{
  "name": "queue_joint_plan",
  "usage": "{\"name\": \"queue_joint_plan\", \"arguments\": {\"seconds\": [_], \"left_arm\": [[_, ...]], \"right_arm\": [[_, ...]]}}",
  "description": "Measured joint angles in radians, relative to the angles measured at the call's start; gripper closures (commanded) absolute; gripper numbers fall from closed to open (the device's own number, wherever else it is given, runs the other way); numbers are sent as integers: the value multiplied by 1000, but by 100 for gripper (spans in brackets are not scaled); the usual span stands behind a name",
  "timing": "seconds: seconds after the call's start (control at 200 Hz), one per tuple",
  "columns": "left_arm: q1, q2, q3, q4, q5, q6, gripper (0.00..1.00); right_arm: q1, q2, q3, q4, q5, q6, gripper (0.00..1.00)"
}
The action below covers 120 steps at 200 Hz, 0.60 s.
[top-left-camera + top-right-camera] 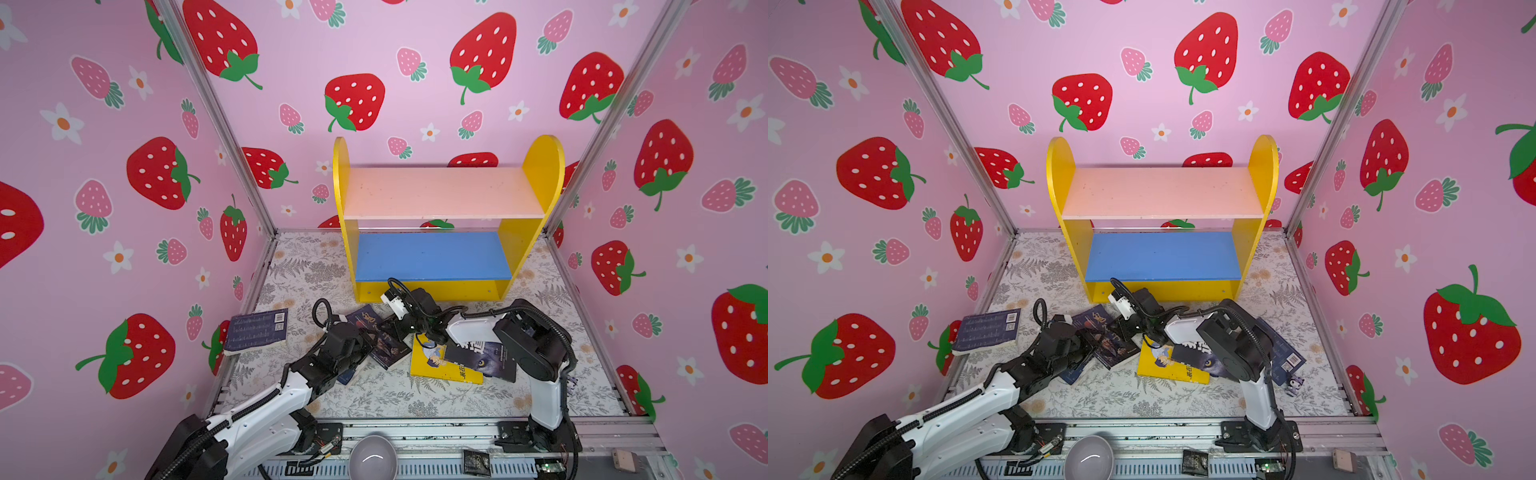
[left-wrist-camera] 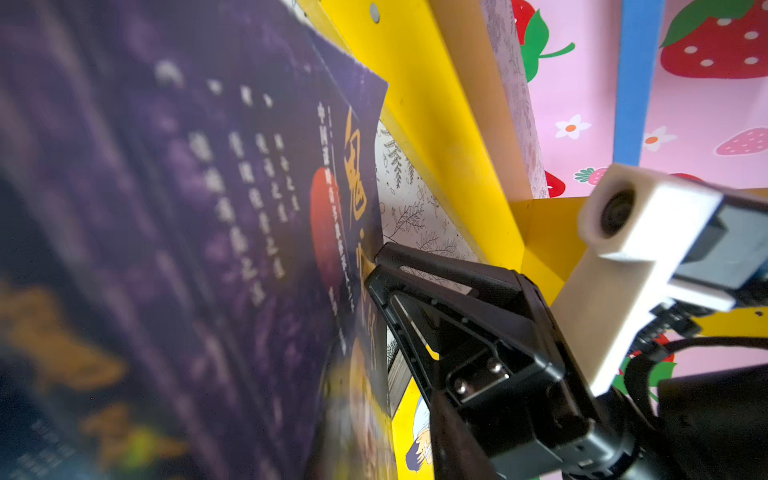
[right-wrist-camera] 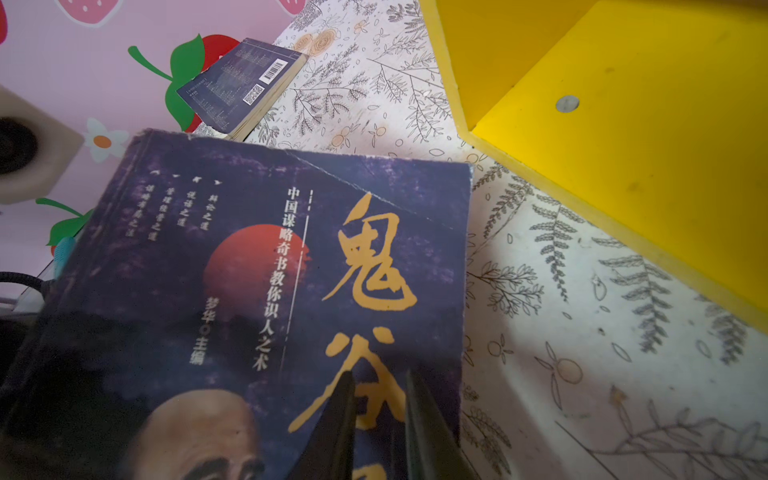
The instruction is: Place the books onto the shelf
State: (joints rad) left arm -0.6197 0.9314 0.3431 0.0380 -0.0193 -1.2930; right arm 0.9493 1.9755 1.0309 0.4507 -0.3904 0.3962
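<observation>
The shelf (image 1: 444, 191) stands at the back, and its pink and blue boards (image 1: 432, 255) are bare. Books lie on the floor in front. A dark purple book with a red sun (image 3: 266, 266) sits tilted in the middle (image 1: 368, 318). My right gripper (image 3: 380, 386) is over its cover, fingers a narrow gap apart with nothing between them. My left gripper (image 1: 368, 338) is at the same book (image 2: 208, 208), its jaws hidden. A yellow book (image 1: 432, 365), a wolf-cover book (image 1: 482, 359) and a navy book (image 1: 255, 330) by the left wall lie nearby.
Another dark book (image 1: 388, 349) lies beside the purple one, and a navy book (image 1: 1281, 353) lies behind the right arm. A grey bowl (image 1: 372, 457) and a dark packet (image 1: 476, 461) sit on the front rail. A small figurine (image 1: 1293, 382) stands at the right.
</observation>
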Motion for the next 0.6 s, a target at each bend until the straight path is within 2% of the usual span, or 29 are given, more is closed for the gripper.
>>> {"name": "queue_joint_plan", "arguments": {"seconds": [0.16,0.295,0.33,0.4,0.425,0.44,0.6], "left_arm": [[0,-54,0,-63,-7,-21,81],[0,-75,0,-95,-14,-38,93],[0,-76,0,-100,-15,-40,100],[0,-79,-1,-108,-14,-37,100],[0,-82,-1,-111,-14,-35,100],[0,-89,-1,-114,-13,-31,100],[0,-191,14,-182,15,26,100]], "right_arm": [[0,0,-2,11,3,5,75],[0,-19,-18,12,12,10,65],[0,-41,-29,10,18,13,61],[-3,-95,-47,2,32,22,50],[-8,-122,-53,1,38,21,49],[-10,-140,-58,-1,47,25,45],[-41,-368,-108,6,102,61,18]]}}
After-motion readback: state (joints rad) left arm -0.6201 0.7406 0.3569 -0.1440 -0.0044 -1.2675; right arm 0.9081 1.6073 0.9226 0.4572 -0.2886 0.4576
